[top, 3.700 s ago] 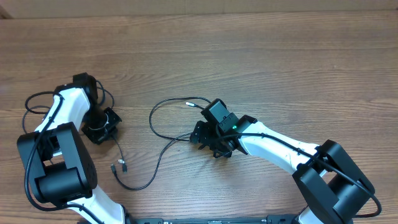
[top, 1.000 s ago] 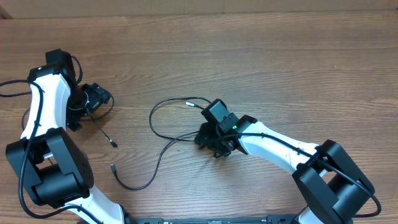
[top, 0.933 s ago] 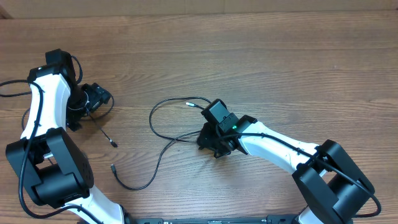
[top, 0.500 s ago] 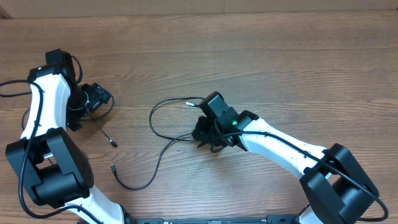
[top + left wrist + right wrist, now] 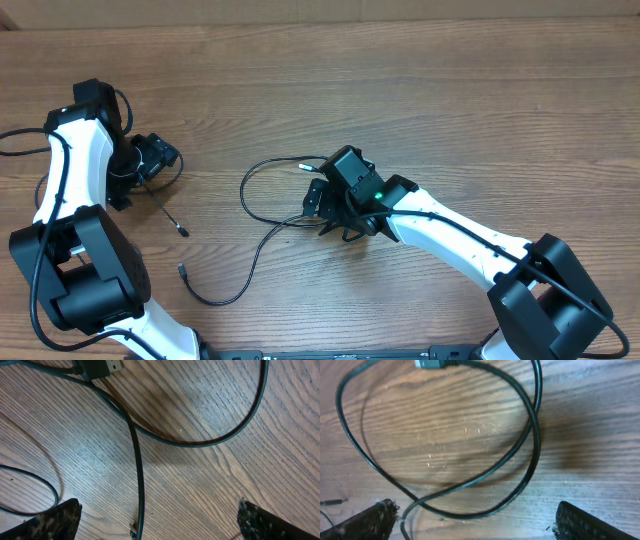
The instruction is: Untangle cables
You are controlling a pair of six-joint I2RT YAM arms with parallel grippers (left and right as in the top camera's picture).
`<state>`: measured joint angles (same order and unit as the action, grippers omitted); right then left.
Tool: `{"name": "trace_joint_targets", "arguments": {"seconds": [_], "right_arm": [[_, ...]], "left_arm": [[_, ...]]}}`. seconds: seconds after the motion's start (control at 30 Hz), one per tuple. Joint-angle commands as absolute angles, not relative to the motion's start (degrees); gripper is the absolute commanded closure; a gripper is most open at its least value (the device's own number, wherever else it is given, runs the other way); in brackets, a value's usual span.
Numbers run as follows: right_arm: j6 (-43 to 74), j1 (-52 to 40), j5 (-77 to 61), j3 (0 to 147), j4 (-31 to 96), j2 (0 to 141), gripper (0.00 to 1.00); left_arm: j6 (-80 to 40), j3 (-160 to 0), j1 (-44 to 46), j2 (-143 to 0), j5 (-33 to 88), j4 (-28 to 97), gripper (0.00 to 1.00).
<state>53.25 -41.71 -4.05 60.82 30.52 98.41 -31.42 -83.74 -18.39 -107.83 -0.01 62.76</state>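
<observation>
The left gripper had its jaws wide apart and clamped on nothing. Black cable strands lay on the table between its fingertips. One strand curved across the other.

The right gripper was also spread open and held nothing. Beneath it, the long cable lay flat in a loop with a pale plug at the top edge.

In the overhead view, the long cable looped left of the right gripper, passed under it, and trailed down-left to a free end. The short cable ran from beside the left gripper toward the table centre, well apart from the long cable.
</observation>
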Motion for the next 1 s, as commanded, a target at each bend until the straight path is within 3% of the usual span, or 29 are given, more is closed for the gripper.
{"name": "trace_joint_targets", "arguments": {"seconds": [0.0, 0.47, 0.63, 0.97], "right_arm": [[54.6, -41.8, -1.0, 59.9, 29.9, 97.9, 0.00], [54.6, -41.8, 0.0, 59.9, 29.5, 98.4, 0.00], [53.6, -41.8, 0.0, 59.9, 29.8, 98.4, 0.00], [53.5, -41.8, 0.0, 59.9, 29.9, 98.4, 0.00]], "left_arm": [[-31.3, -84.9, -18.3, -107.9, 0.0, 62.7, 0.01], [-31.3, -84.9, -18.3, -107.9, 0.0, 62.7, 0.00], [-34.9, -84.9, -18.3, -107.9, 2.5, 57.3, 0.00], [-21.6, -86.3, -22.7, -107.9, 9.5, 57.5, 0.00]]}}
